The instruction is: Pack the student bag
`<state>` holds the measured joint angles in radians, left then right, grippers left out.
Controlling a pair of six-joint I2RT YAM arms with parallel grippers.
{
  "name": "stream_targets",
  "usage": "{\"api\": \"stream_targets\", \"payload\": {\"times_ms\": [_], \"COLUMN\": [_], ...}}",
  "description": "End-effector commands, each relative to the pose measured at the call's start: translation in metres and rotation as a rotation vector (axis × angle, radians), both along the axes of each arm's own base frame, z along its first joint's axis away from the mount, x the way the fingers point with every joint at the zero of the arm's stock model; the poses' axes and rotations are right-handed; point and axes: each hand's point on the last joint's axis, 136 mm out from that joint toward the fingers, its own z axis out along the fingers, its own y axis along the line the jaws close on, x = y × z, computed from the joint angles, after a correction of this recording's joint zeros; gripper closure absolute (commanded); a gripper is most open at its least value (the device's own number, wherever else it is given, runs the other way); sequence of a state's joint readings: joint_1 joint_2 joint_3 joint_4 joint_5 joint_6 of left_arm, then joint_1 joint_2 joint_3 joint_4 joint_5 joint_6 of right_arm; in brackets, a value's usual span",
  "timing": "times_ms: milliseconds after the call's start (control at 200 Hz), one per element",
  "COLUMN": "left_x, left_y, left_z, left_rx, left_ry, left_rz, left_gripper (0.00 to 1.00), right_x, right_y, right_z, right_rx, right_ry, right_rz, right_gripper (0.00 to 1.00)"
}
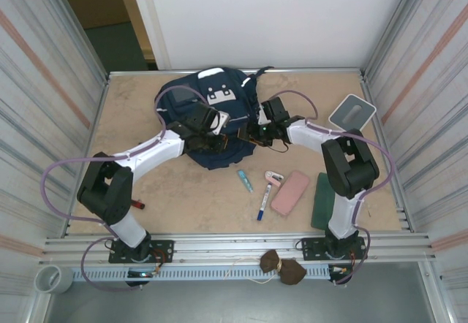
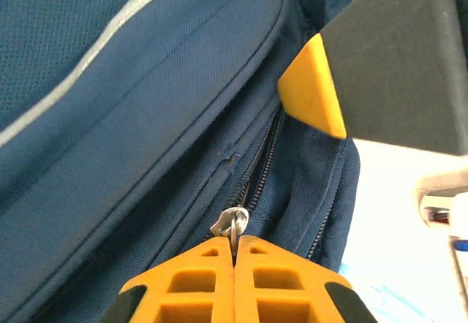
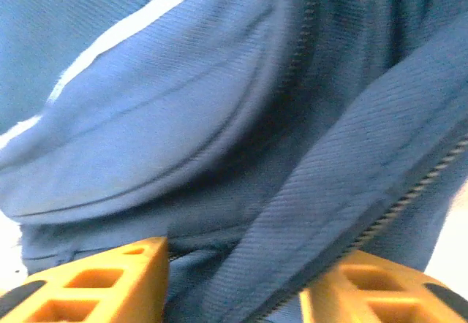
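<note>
Left gripper (image 2: 234, 248) pinches one zipper pull (image 2: 231, 223), right gripper (image 3: 247, 264) spread astride student bag (image 2: 110, 118) fabric; one pen (image 1: 262, 204), one pouch (image 1: 290, 192) nearby.

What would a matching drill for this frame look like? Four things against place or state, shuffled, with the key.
Things
1. left gripper
2. right gripper
3. pink case
4. green notebook

Place or state
A. open, astride a fold of the student bag
B. just right of the pen
C. shut on the zipper pull
D. just right of the pink case

Pairs: 1-C, 2-A, 3-B, 4-D
</note>
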<state>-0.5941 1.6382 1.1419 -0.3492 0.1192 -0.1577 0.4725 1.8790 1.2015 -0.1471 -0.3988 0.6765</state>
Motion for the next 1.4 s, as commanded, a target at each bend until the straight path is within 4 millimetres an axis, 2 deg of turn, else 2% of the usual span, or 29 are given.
{"api": "stream_targets", "payload": {"times_ms": [0,160,271,366,471,566,646,761,797,902,997,1067,1197,1267,1323,1398], "left_x": [0.003,0.006,0.007,0.007,0.003,-0.003,-0.008,-0.002,0.0,0.005,0.006,0.005,0.0,-0.002,-0.004,-0.006], "left_y": [0.014,0.051,0.074,0.083,0.065,0.031,0.0,-0.02,-0.023,-0.03,-0.036,-0.041,-0.044,-0.041,-0.036,-0.023], "left_z": [0.02,0.009,0.003,0.002,0.007,0.013,0.018,0.021,0.021,0.025,0.028,0.028,0.024,0.022,0.022,0.023], "left_rx": [-0.018,0.091,0.137,0.159,0.093,0.013,-0.045,-0.097,-0.096,-0.096,-0.115,-0.123,-0.117,-0.111,-0.097,-0.075], "left_ry": [-0.062,-0.075,-0.069,-0.074,-0.065,-0.056,-0.061,-0.045,-0.044,-0.058,-0.068,-0.068,-0.061,-0.059,-0.065,-0.08], "left_rz": [0.03,0.097,0.15,0.165,0.11,0.036,-0.02,-0.016,-0.012,-0.013,-0.018,-0.03,-0.04,-0.036,-0.026,-0.001], "left_gripper": [1.0,1.0,1.0,1.0,1.0,1.0,1.0,1.0,1.0,1.0,1.0,1.0,1.0,1.0,1.0,1.0], "right_x": [0.021,0.04,0.057,0.072,0.094,0.112,0.119,0.104,0.094,0.055,0.023,0.005,-0.006,-0.002,0.003,0.009], "right_y": [-0.032,-0.06,-0.071,-0.073,-0.071,-0.076,-0.086,-0.093,-0.091,-0.091,-0.071,-0.049,-0.014,-0.013,-0.021,-0.04], "right_z": [-0.012,-0.006,-0.004,-0.002,0.002,0.004,0.012,0.034,0.042,0.045,0.042,0.038,0.026,0.01,-0.003,-0.014], "right_rx": [-0.151,-0.169,-0.138,-0.113,-0.09,-0.085,-0.079,-0.07,-0.054,-0.014,0.087,0.129,0.09,0.015,-0.044,-0.123], "right_ry": [-0.052,-0.071,-0.064,-0.054,-0.046,-0.039,-0.041,-0.078,-0.092,-0.083,-0.07,-0.057,-0.061,-0.045,-0.039,-0.054], "right_rz": [-0.073,-0.099,-0.105,-0.095,-0.09,-0.112,-0.14,-0.148,-0.141,-0.141,-0.131,-0.089,-0.024,-0.036,-0.069,-0.121], "right_gripper": [0.76,0.93,0.97,0.98,0.96,0.92,0.86,0.67,0.59,0.41,0.27,0.23,0.23,0.29,0.4,0.66]}}
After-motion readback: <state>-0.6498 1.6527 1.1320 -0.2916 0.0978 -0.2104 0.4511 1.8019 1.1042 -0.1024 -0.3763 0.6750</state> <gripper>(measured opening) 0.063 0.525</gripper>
